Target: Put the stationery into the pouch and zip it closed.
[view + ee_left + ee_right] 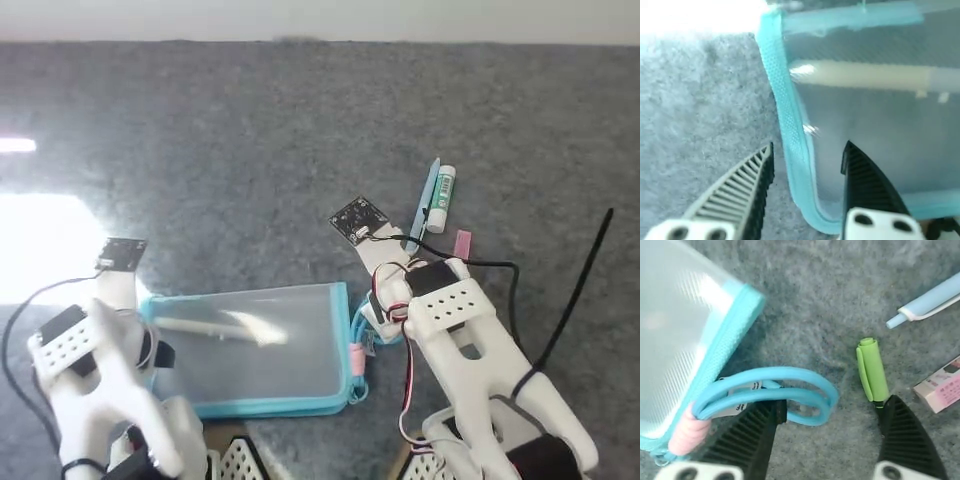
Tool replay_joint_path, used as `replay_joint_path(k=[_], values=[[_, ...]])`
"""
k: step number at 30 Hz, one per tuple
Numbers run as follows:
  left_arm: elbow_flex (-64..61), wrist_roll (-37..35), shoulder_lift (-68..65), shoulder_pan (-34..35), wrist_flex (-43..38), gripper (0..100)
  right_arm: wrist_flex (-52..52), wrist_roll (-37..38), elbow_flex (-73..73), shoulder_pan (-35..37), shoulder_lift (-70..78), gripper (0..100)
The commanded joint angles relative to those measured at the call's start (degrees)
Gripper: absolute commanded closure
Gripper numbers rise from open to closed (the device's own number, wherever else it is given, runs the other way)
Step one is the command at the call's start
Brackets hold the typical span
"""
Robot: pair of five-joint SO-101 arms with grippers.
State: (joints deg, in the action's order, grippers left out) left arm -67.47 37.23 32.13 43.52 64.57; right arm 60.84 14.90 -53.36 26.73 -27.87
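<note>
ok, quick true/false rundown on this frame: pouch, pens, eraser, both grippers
1. A white pen lies inside the pouch. True.
2. The blue pen is in the pouch. False: it lies on the table, off the pouch's loop end.
3. The left gripper is open, astride the pouch's edge. True.
4. The right gripper is shut on the loop. False: it is open, with one finger by the loop.
5. The eraser is on the table, outside the pouch. True.
</note>
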Motion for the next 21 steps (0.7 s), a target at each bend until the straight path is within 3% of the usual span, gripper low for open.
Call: replay_joint_path(k=[1,10,16,21], values=[[-0.57,-2.64,-0.44,-3.08,-6.24,80,-1.89,0.44,0.26,-0.13,-0.22,69.6],[2.33,-18.37,-0.44,-24.79,-7.3,80,-2.07,-0.53,0.26,-0.4,-0.66,69.5],[11.03,-22.51,-0.53,-29.27,-8.35,80,-1.63,-1.49,0.26,-1.36,-0.84,69.5],[21.05,-22.95,-6.33,-30.51,-10.11,79,-1.63,-1.49,0.97,-13.14,-5.76,69.3]])
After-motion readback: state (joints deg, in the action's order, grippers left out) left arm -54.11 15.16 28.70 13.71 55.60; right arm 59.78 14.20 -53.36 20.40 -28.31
